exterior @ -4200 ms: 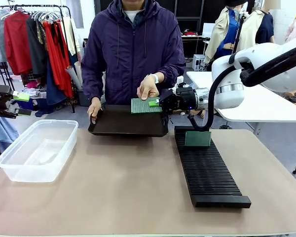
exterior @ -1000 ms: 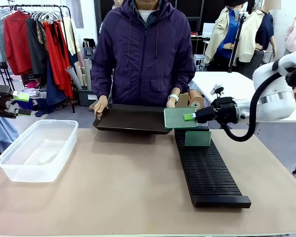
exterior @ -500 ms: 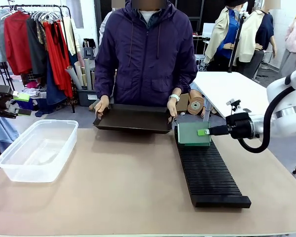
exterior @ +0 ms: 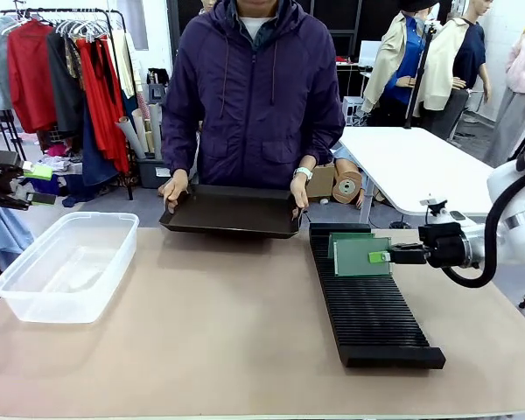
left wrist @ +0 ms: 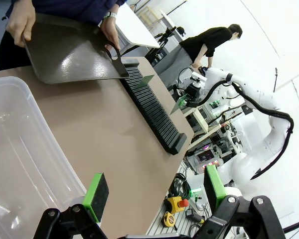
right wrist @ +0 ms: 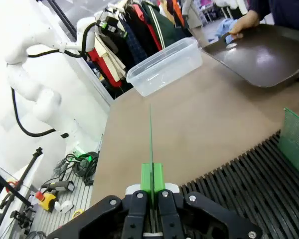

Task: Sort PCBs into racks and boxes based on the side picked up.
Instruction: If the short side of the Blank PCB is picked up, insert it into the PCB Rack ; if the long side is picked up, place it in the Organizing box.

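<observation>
Across the tan surface (exterior: 201, 332), the person at twelve o'clock holds a dark tray (exterior: 232, 213) by both handles, one hand (exterior: 174, 189) at its left end, the other hand (exterior: 299, 190) at its right end, the tray's near edge over the far edge of the surface. At nine o'clock sits the clear box (exterior: 66, 262); nothing can be made out inside it from the front. From about one to four o'clock runs the long black rack (exterior: 367, 297), its ribs lying crosswise. One PCB (exterior: 348, 238) stands upright in a slot near the rack's far end. Just in front of it a second PCB (exterior: 361, 257) is held upright on edge in the air, clear of the slots. The right tool (exterior: 382, 257) reaches in from three o'clock and is clenched on that board's right edge, green pads pinching it. Seen from the right wrist, this held board (right wrist: 150, 142) shows edge-on as a thin green line rising from between the closed fingers (right wrist: 146, 177), with the standing board (right wrist: 295, 142) off at three o'clock. Seen from the left wrist, the left tool (left wrist: 157, 191) stands released, its pads (left wrist: 95, 194) well apart, over the box's near corner (left wrist: 25, 164).
</observation>
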Available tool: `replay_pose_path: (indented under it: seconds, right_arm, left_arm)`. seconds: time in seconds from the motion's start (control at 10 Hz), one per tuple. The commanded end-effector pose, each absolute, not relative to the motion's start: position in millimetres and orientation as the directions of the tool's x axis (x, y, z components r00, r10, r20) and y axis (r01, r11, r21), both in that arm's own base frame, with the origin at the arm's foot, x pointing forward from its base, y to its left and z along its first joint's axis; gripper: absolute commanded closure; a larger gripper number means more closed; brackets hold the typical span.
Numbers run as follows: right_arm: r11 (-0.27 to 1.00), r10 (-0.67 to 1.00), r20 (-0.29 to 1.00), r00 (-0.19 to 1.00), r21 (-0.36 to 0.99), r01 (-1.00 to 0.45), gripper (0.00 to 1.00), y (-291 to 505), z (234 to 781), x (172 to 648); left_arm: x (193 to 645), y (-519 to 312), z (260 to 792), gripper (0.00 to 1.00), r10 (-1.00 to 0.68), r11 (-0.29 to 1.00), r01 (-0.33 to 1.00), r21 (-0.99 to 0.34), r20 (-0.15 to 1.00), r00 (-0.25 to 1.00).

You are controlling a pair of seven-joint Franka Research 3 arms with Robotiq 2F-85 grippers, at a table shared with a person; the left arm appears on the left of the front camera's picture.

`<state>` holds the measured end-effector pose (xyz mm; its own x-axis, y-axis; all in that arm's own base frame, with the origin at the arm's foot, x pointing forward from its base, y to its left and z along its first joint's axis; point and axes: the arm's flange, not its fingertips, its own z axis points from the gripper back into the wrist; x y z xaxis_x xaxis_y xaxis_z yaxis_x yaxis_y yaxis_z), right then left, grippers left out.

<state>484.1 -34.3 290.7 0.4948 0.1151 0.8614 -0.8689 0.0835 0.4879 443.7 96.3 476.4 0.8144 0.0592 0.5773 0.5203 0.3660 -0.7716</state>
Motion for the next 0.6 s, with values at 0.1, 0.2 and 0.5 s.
replay_pose_path:
  seconds: [0.1,0.2,0.5]
  right_arm:
    - [0.065,0.111,0.908,0.405,0.4,-0.914,1.0,-54.8,272.0,481.0]
    - [0.049,0.11,0.923,0.369,0.366,-0.929,1.0,-56.0,265.5,479.8]
    - [0.04,0.107,0.949,0.298,0.295,-0.955,1.0,-54.1,256.7,483.1]
  left_arm:
    - [443.4,96.4,478.3,0.0,0.061,0.365,0.524,-0.77,0.581,0.812]
    - [443.4,96.4,478.3,0.0,0.061,0.365,0.524,-0.77,0.581,0.812]
    - [443.4,96.4,478.3,0.0,0.061,0.365,0.524,-0.77,0.581,0.812]
